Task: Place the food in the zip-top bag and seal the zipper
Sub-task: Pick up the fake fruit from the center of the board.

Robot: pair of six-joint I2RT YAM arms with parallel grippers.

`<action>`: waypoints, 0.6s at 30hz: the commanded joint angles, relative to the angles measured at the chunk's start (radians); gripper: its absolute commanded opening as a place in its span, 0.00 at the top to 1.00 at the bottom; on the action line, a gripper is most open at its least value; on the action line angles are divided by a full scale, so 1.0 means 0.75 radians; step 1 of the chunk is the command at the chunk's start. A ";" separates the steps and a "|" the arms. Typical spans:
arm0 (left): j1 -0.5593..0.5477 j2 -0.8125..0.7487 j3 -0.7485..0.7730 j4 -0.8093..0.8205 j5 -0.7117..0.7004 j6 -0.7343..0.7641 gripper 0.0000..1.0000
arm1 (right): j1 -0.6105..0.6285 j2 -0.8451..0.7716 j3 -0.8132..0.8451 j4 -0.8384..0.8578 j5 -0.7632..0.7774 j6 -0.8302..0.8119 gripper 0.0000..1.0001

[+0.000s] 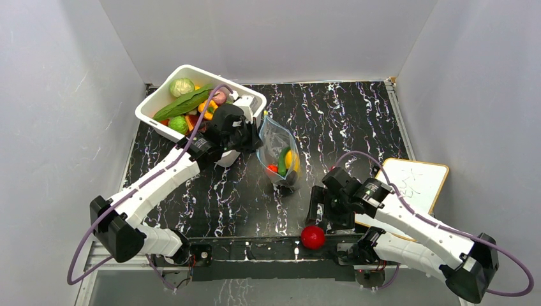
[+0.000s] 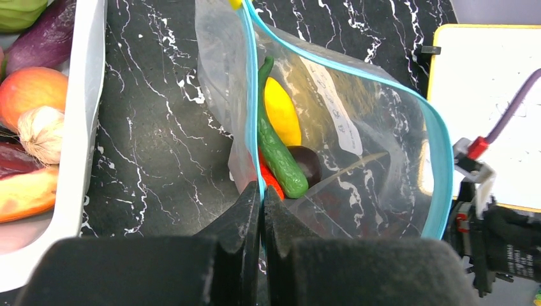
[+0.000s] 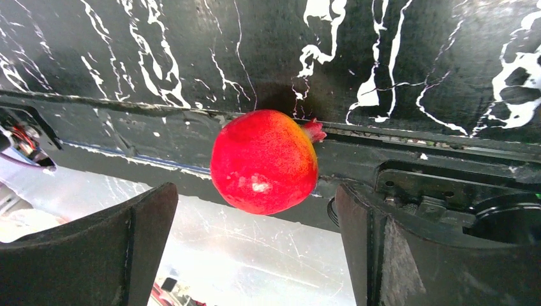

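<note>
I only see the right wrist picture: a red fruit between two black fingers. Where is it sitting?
Observer: The red fruit lies on the black rail at the near edge of the table.
Operator: Is there a bag?
Observer: Yes, the zip-top bag stands mid-table, mouth open; the left gripper is shut on its edge.
Operator: Anything inside?
Observer: A yellow piece, a green piece, a dark purple piece and a red piece.
</note>
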 commanded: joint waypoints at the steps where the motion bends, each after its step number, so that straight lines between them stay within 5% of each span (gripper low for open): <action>1: -0.002 -0.076 0.020 0.034 -0.028 0.019 1.00 | 0.025 0.021 -0.064 0.137 -0.119 0.008 0.07; 18: -0.003 -0.108 0.000 0.054 -0.001 0.034 1.00 | 0.095 0.127 -0.178 0.312 -0.150 0.011 0.12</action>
